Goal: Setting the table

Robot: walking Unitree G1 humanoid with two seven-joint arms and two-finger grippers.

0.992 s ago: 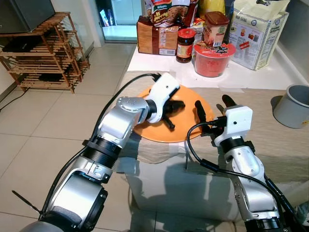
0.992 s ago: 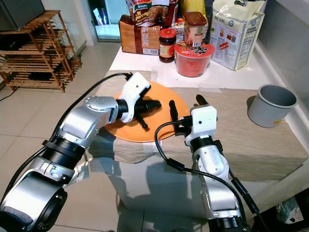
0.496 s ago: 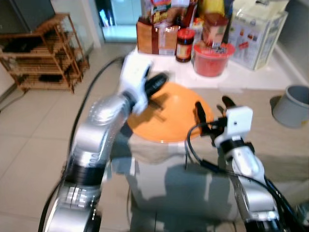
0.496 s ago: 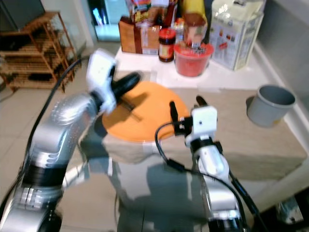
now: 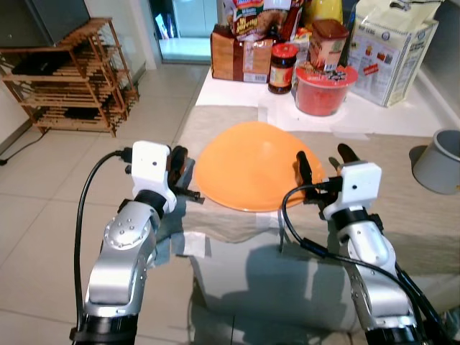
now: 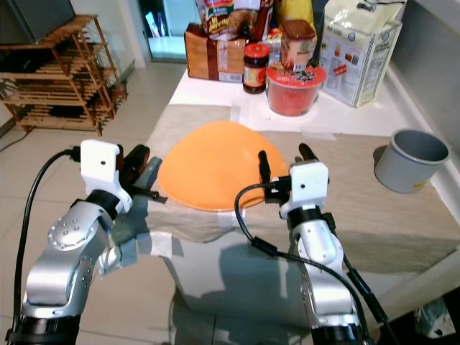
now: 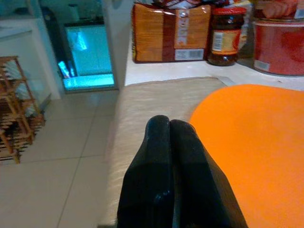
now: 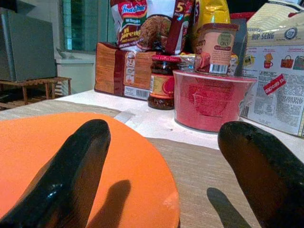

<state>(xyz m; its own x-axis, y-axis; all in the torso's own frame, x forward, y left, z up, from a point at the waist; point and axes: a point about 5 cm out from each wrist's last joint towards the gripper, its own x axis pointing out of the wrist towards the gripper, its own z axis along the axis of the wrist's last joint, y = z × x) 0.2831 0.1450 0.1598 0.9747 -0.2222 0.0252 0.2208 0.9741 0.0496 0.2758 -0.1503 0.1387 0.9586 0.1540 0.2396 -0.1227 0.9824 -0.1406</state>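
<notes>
An orange plate (image 5: 251, 164) lies on the beige cloth (image 5: 410, 215) near the table's left front corner. My left gripper (image 5: 180, 164) hovers just off the table's left edge, level with the plate's left rim, and holds nothing. In the left wrist view its fingers (image 7: 169, 142) are pressed together, with the plate (image 7: 251, 142) beside them. My right gripper (image 5: 323, 159) is open at the plate's right rim, one finger over the plate and the other over the cloth. The right wrist view shows its fingers (image 8: 76, 166) spread wide with nothing between them.
Behind the plate stand a red cup of noodles (image 5: 321, 86), a dark jar (image 5: 281, 59), a bread bag (image 5: 241, 61) and a white bag (image 5: 394, 43). A grey pot (image 5: 440, 158) sits at the right edge. A wooden rack (image 5: 68, 79) stands on the floor to the left.
My left gripper has lifted off the plate and swung back left, off the table's edge, and its fingers have stayed shut. The right gripper has stayed put.
</notes>
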